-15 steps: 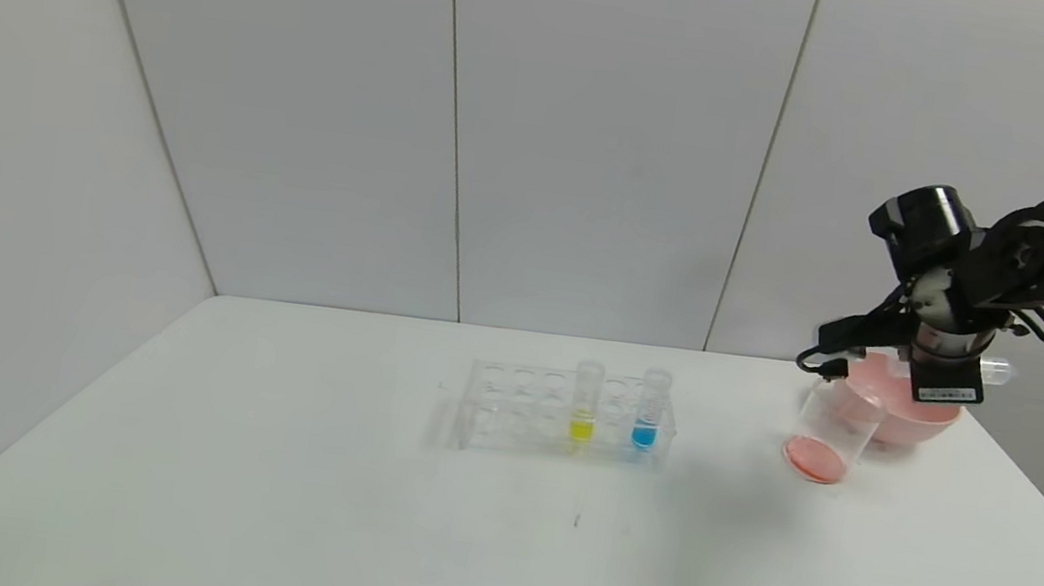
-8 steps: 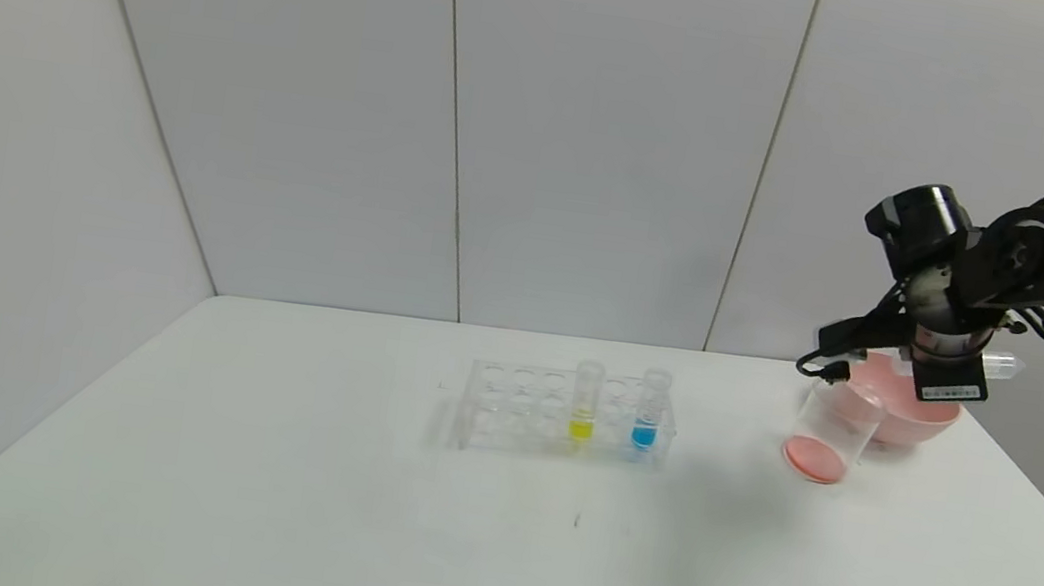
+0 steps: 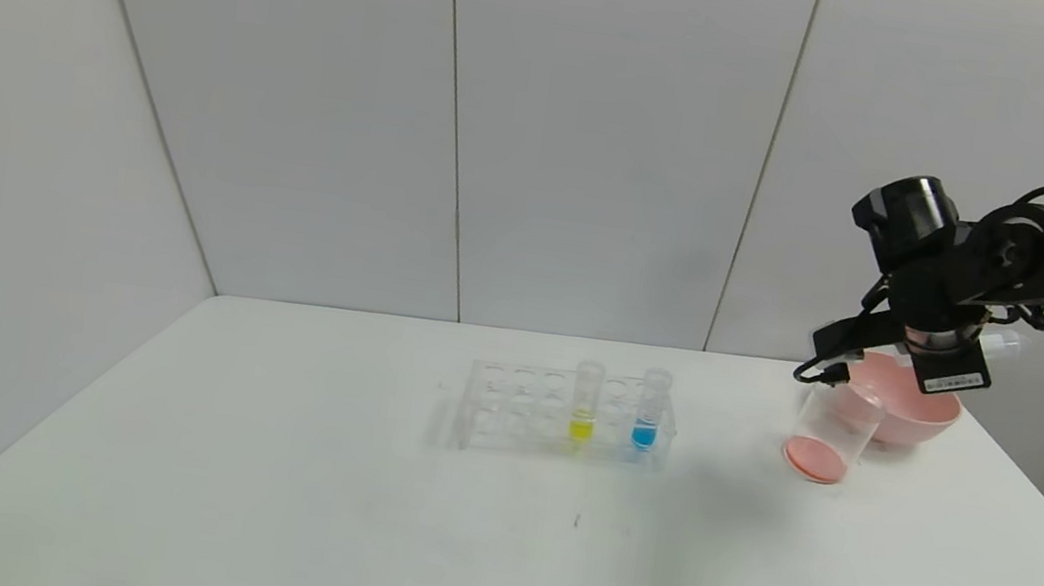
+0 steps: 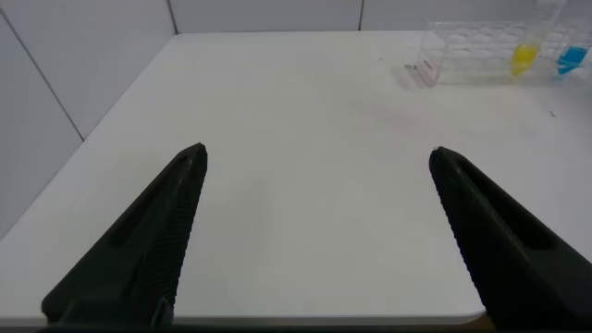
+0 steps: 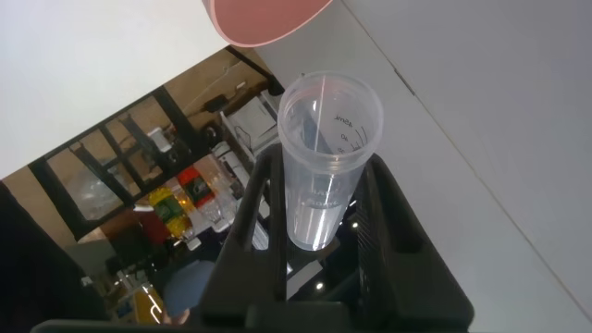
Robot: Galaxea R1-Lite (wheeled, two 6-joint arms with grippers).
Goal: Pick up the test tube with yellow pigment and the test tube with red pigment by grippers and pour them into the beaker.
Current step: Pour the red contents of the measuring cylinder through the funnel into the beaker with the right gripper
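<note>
My right gripper [image 3: 957, 342] hangs above the pink bowl, to the right of the beaker [image 3: 824, 436]. It is shut on a clear test tube [image 5: 326, 148], the red pigment one, which lies roughly level and shows no liquid inside. Its end sticks out past the gripper [image 3: 1002, 341]. The beaker stands on the table with red liquid in its bottom. The test tube with yellow pigment [image 3: 585, 404] stands upright in the clear rack [image 3: 517, 408]. My left gripper [image 4: 316, 157] is open and empty, well above table height at the table's near left edge.
A tube with blue liquid [image 3: 650, 411] stands in the rack to the right of the yellow one. The pink bowl [image 3: 910, 410] sits behind the beaker near the table's right edge. The rack also shows in the left wrist view [image 4: 472, 46].
My right gripper has risen a little with the tube. Nothing else has moved.
</note>
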